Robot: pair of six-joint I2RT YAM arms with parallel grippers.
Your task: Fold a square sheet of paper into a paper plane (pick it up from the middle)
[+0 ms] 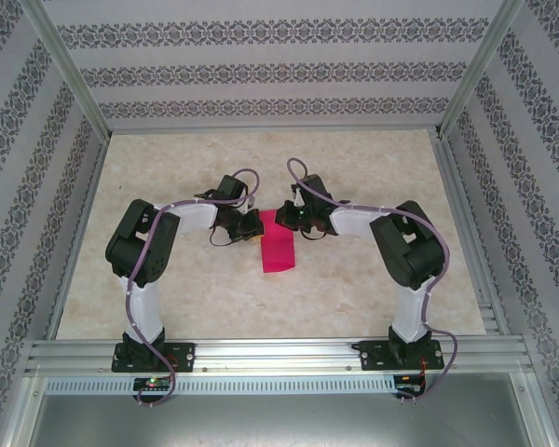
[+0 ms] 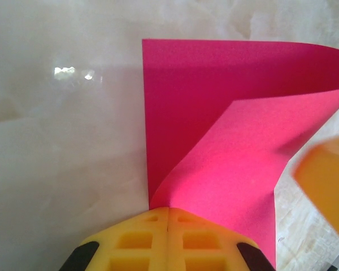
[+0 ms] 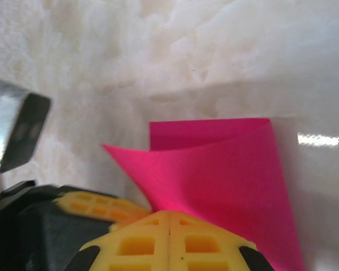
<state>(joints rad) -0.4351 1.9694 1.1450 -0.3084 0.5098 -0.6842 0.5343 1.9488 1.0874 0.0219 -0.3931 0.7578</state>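
**newbie:** where's the square sheet of paper (image 1: 279,251) right now?

**op:** mid-bench (image 1: 168,186), doubled over, flat end toward 6 o'clock. left fingers (image 2: 135,240) squeezed together, pinching its curled flap at the sheet's 10 o'clock. right fingers (image 3: 203,243) shut but empty, just above the sheet around 12.

Paper (image 1: 279,256) on table (image 1: 168,279); left end effector (image 1: 256,231), right end effector (image 1: 284,222) seemingly at its far edge.

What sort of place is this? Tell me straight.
Probably a lab robot test cell: aluminium frame, patterned panel walls, two arms bolted at the table's edge, working a pink paper sheet.
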